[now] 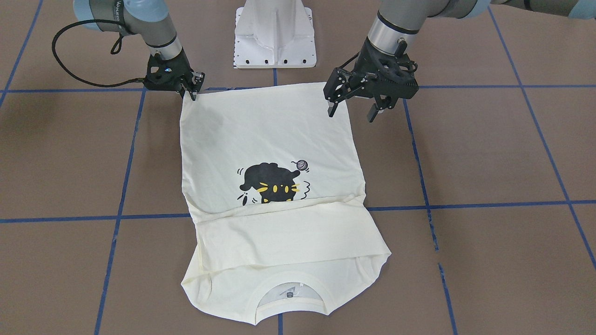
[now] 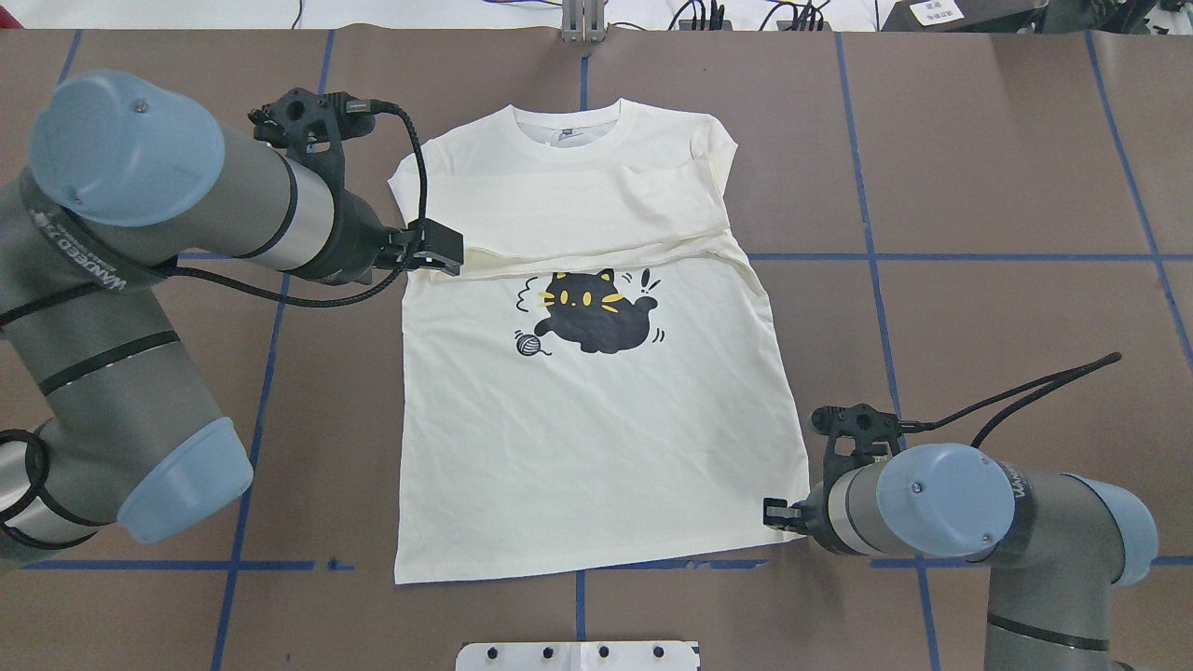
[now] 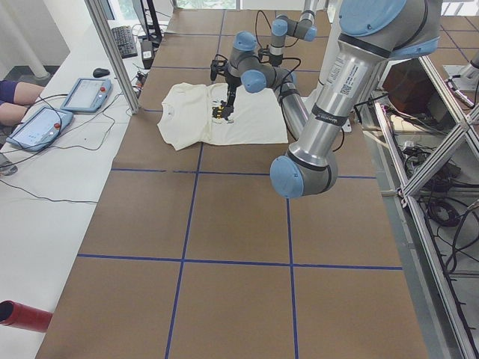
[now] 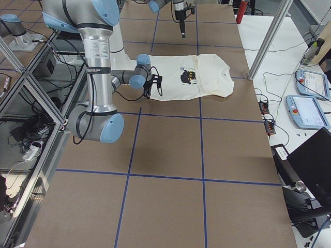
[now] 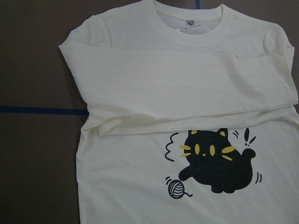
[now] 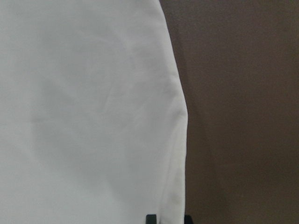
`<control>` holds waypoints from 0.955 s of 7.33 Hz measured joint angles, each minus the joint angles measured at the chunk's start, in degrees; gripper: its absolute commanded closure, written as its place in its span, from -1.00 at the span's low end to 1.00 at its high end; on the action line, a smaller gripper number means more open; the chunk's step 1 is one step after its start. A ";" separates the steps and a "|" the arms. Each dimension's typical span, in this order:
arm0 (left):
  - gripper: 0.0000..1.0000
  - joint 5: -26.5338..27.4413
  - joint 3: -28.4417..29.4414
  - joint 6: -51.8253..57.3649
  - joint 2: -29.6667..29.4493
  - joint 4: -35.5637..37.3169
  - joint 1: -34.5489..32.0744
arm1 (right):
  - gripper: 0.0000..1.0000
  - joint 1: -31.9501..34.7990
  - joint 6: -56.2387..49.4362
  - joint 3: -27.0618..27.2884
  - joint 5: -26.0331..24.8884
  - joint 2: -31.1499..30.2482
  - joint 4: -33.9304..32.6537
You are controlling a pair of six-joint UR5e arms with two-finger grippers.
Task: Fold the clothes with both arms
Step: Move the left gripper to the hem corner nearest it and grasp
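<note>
I've got the T-shirt [image 2: 596,438] flat on the brown table [image 2: 979,186], front up, collar [image 2: 566,121] at the far edge from the robot and hem on the near side, close to the white pedestal base [image 1: 274,35]. The sleeves [image 2: 578,200] are folded in across the chest as a band that covers the top of the cat print [image 2: 592,312]. At the hem, the right gripper [image 1: 193,95] is down at table level on the corner on the robot's right. Its fingers are drawn nearly together, and in the right wrist view the cloth's edge runs between the two tips, so I read it as still closing on that corner. The right arm [image 2: 979,513] is crouched low: the forearm runs almost level above the table, the wrist is turned in toward the hem, and a black cable [image 2: 1044,391] loops away behind it. The left gripper [image 1: 352,113] is different. It hangs above the other side of the shirt, near the folded sleeves, clear of the cloth, with its fingers [image 1: 331,110] spread wide, pointing down and holding nothing. The side views show it raised well off the table, and its wrist camera takes in the shirt from the collar down to the print. The left arm [image 2: 140,233] comes in from the side, elbow bent back and forearm angled toward the shirt. Blue tape lines [image 2: 932,256] cross the table under and around the shirt.
</note>
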 measured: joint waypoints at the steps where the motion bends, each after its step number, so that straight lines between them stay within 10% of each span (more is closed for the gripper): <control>1: -1.00 0.03 0.09 0.00 0.00 0.00 0.05 | 1.00 0.04 0.00 0.14 0.12 0.00 0.01; 7: -0.98 4.80 -0.01 -17.96 3.63 0.12 12.05 | 1.00 0.28 0.18 2.20 -2.37 -0.06 0.09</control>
